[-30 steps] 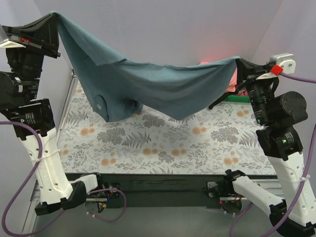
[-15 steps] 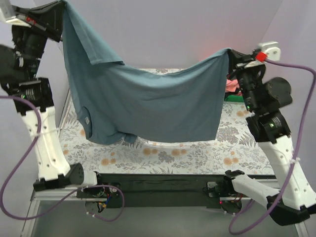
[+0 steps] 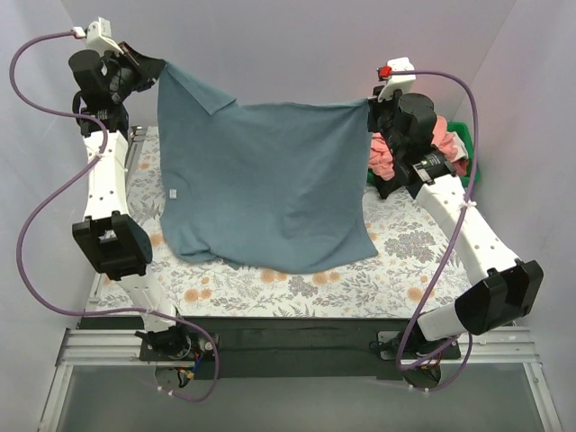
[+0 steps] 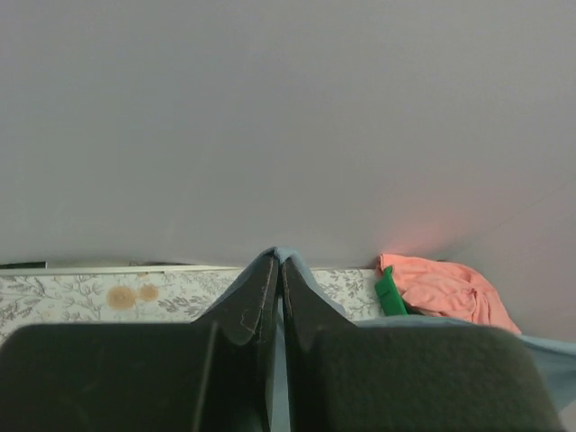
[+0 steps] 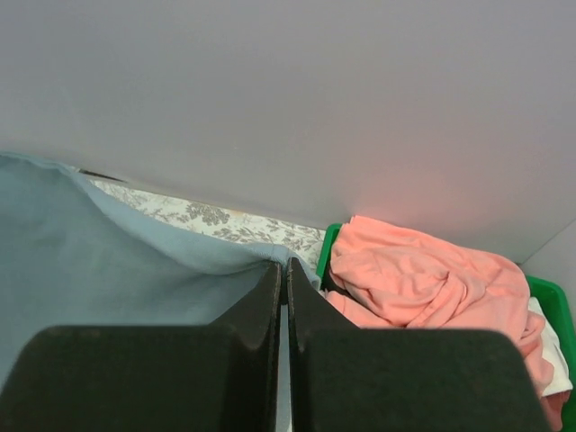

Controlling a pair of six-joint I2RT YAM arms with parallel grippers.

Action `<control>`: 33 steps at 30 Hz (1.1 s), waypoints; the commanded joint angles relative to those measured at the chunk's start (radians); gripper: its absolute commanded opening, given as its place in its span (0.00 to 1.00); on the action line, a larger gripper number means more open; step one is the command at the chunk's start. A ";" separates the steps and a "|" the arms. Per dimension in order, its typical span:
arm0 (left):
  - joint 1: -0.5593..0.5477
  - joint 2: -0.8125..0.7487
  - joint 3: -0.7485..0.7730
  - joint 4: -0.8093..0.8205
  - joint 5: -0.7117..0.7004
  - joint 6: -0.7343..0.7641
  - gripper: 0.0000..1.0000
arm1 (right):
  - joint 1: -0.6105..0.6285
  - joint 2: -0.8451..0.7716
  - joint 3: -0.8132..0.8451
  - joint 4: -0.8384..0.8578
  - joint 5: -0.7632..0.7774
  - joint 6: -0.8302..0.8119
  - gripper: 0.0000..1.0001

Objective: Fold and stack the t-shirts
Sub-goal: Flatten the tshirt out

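pinching grey-blue shirt [image 3: 261, 180] corners with left gripper [image 3: 155, 67] at ten o'clock, right gripper [image 3: 369, 112] at two; could slip from such thin pinches, crumpling hem at six.

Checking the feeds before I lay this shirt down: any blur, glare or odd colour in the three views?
Top view: sharp, evenly lit, no glare on the grey-blue t-shirt. Left wrist: left gripper dark and soft-edged; a pink glow tints the wall. Right wrist: same glow above the salmon-pink shirts; right gripper dark, cloth clear.
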 commanded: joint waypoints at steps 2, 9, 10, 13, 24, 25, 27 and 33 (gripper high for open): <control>0.003 -0.234 0.023 0.148 -0.016 -0.022 0.00 | -0.007 -0.092 0.084 0.098 -0.028 0.010 0.01; 0.003 -0.461 -0.023 0.216 -0.047 0.018 0.00 | -0.004 -0.300 -0.025 0.093 -0.126 0.030 0.01; 0.003 -0.513 -0.034 0.221 -0.054 0.024 0.00 | -0.005 -0.323 -0.030 0.081 -0.150 0.031 0.01; 0.003 -0.584 -0.048 0.242 -0.058 0.052 0.00 | -0.005 -0.422 -0.059 0.079 -0.195 0.042 0.01; -0.011 -0.613 0.182 0.178 -0.022 0.092 0.00 | -0.005 -0.679 -0.079 0.070 -0.178 0.001 0.01; -0.011 -0.608 0.195 0.179 -0.022 0.089 0.00 | -0.005 -0.688 -0.075 0.067 -0.159 -0.010 0.01; -0.014 -0.602 0.228 0.190 -0.028 0.084 0.00 | -0.005 -0.709 -0.067 0.062 -0.139 -0.018 0.01; -0.017 -0.564 0.262 0.197 -0.038 0.095 0.00 | -0.005 -0.726 -0.087 0.059 -0.123 -0.021 0.01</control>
